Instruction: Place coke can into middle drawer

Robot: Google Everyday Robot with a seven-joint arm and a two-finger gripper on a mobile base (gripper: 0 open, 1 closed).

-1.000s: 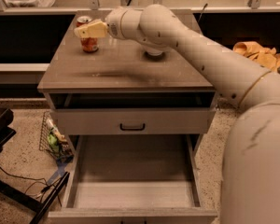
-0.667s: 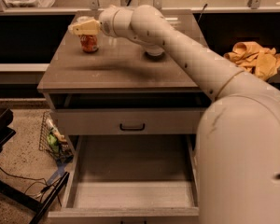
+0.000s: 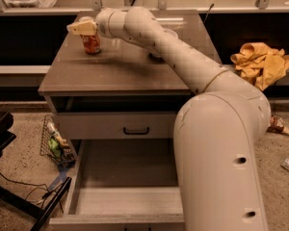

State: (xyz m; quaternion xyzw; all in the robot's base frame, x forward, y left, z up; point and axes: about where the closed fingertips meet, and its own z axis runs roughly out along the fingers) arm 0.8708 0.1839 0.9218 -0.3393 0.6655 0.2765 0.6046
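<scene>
On cabinet top: gripper at can

At the back left of the grey-brown wooden cabinet top, the small red-orange coke can stood upright. The cream robot gripper sat at its silver top; its grip could not be told. Below that top, the wide grey middle drawer stood open.

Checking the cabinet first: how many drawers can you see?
2: the upper drawer, closed under the tabletop, and the middle drawer, pulled open below it. Others may be hidden. The gripper is at the coke can.
</scene>
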